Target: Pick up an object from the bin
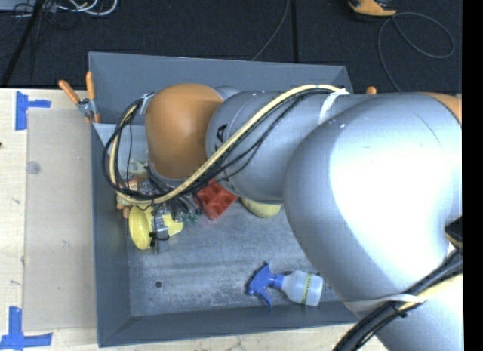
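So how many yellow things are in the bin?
2: one yellow thing beside the end effector, and a paler one under the arm beside the red block. The arm may hide more.

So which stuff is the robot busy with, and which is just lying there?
Busy with: the hand, over the yellow thing with a broad, rounded end at the left of the grey metal bin.
Lying about: red ridged block; pale yellow rounded thing; white spray bottle with blue nozzle.
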